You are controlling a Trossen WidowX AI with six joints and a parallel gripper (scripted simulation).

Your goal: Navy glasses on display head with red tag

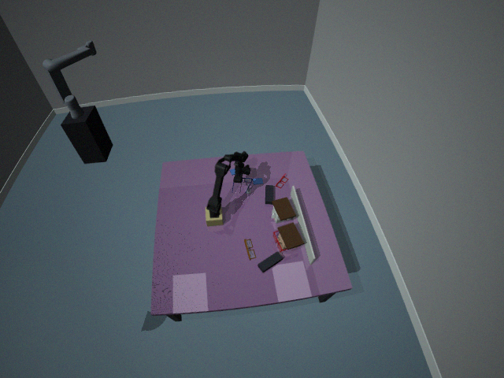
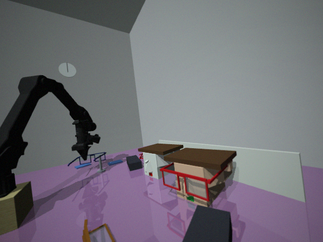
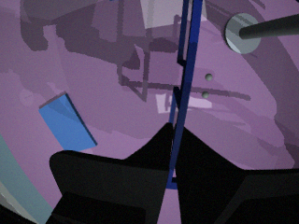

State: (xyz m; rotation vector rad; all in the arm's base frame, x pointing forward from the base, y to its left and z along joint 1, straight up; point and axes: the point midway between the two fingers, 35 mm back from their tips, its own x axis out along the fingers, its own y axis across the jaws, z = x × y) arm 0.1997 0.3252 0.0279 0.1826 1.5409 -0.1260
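My gripper (image 1: pixel 244 174) (image 2: pixel 85 157) (image 3: pixel 172 129) is shut on the navy glasses (image 1: pixel 246 180) (image 2: pixel 96 156), gripping a thin bar of the frame. It holds them just above the purple table (image 1: pixel 183 235) (image 2: pixel 125 205), beside a small grey stand (image 2: pixel 101 165) (image 3: pixel 268 28). The white display head (image 1: pixel 283 208) (image 2: pixel 153 161) with the brown top carries the red tag (image 2: pixel 150 174) and wears nothing. It stands off to the right of the gripper. The other head (image 1: pixel 291 235) (image 2: pixel 198 176) has a green tag (image 2: pixel 190 199) and wears red glasses (image 2: pixel 186 183).
Two blue pads (image 2: pixel 83 165) (image 2: pixel 115 162) (image 3: pixel 65 123) lie by the stand. A dark case (image 1: pixel 269 194) (image 2: pixel 133 162) lies between the stand and the heads, another (image 1: pixel 270 261) (image 2: pixel 208 225) nearer the front. Spare red glasses (image 1: pixel 281 180) and orange glasses (image 1: pixel 250 249) (image 2: pixel 97 233) lie on the table. A white panel (image 1: pixel 303 220) (image 2: pixel 266 169) stands behind the heads.
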